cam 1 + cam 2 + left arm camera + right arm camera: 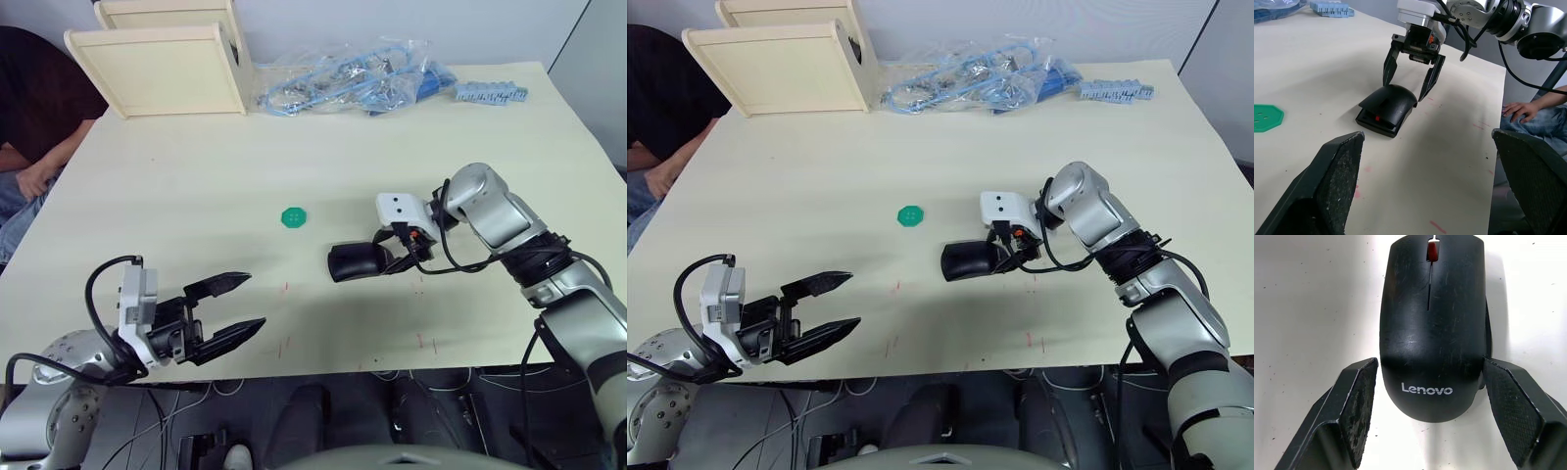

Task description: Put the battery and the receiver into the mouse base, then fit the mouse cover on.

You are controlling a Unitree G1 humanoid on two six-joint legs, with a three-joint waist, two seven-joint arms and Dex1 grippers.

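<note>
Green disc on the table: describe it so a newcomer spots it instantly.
Start at the cream table and find the black mouse cover near its middle, straddled by the right gripper. The green disc lies flat just beyond it, to its left: the only small green piece.

- The only readable text was "Lenovo", printed in white letters on the mouse cover (1432, 328), near its rounded back end.
- Couldn't make out any other labels, numbers or signs anywhere else.
</note>
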